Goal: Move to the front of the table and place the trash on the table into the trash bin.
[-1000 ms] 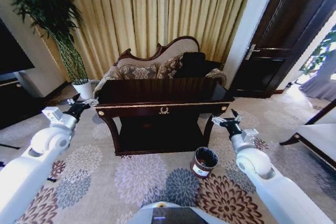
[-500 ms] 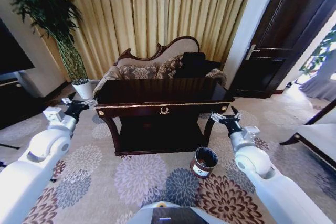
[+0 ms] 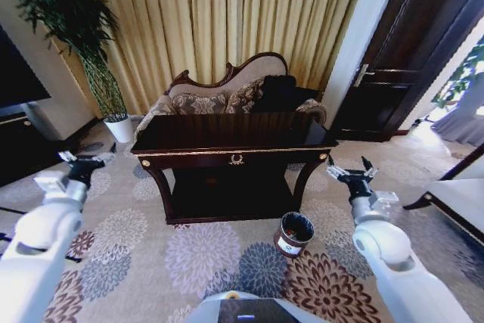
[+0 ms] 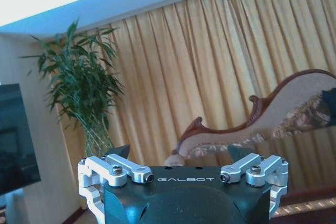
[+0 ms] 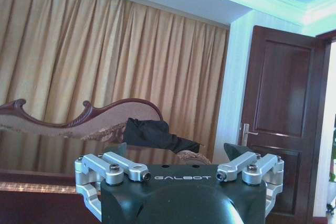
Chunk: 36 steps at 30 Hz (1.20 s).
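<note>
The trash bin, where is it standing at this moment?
In the head view the trash bin stands on the floral carpet, in front of the table near its front right leg, on the robot's right side.

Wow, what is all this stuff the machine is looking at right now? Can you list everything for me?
table: one, dark glossy wood with gold trim, centre of the room ahead
trash bin: one, dark brown with a white label, on the carpet by the table's right front leg
sofa: one, carved wood with patterned cushions, behind the table
dark cloth: one, black, lying on the sofa's right end
curtains: gold, along the back wall
plant: one, green, in a white pot, left of the sofa
door: one, dark brown, at the right
carpet: floral, grey and brown, covering the floor
left gripper: one, open, left of the table
right gripper: one, open, right of the table
</note>
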Motion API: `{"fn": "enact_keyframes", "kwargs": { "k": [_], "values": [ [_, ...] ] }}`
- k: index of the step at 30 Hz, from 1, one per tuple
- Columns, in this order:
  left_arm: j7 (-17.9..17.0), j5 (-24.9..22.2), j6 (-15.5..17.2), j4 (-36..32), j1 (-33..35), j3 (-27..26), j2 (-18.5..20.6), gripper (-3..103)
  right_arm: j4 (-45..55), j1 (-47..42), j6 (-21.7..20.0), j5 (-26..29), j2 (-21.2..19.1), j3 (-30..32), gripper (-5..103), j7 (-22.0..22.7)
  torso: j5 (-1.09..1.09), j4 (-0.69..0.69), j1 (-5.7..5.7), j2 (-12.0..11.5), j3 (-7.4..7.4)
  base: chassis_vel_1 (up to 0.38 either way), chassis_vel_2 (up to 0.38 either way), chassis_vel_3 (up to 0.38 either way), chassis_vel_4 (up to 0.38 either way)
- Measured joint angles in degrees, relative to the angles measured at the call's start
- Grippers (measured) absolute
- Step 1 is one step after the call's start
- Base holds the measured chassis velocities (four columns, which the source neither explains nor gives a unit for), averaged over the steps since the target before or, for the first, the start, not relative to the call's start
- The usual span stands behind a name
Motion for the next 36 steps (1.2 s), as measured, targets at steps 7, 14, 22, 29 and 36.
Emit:
{"fn": "enact_keyframes", "kwargs": {
  "k": [7,14,22,29,36],
  "values": [
    [1.0,1.2,-0.1,0.0,0.1,0.6,-0.7,100,0.7,-1.1,0.0,-0.6,1.1,-0.4,100,-0.6,0.01,0.02,0.00,0.0,0.00,0.000,0.000,0.000,0.000],
    [2.3,0.5,-0.1,0.3,0.0,0.6,0.8,100,2.2,-2.0,-1.5,1.9,-1.7,-2.1,100,-0.7,0.01,0.02,0.00,0.0,0.00,0.000,0.000,0.000,0.000],
    [3.5,-0.5,-0.1,0.8,-0.3,0.9,1.5,100,4.8,-3.4,-3.2,6.5,-5.1,-2.5,100,-0.9,0.01,0.02,0.01,0.0,0.01,0.007,-0.013,-0.011,0.012],
    [3.7,-0.7,-0.1,0.7,-0.4,1.4,1.4,100,5.7,-4.0,-3.3,6.8,-5.6,-2.4,100,-0.8,0.01,0.01,0.03,0.0,0.01,0.099,-0.118,-0.094,0.108],
    [3.7,-1.2,-0.1,0.5,-0.2,1.1,1.7,100,5.9,-4.2,-3.2,6.6,-5.3,-2.3,100,-0.8,0.01,0.02,-0.03,0.0,-0.01,0.199,-0.187,-0.172,0.176]
  ]
}}
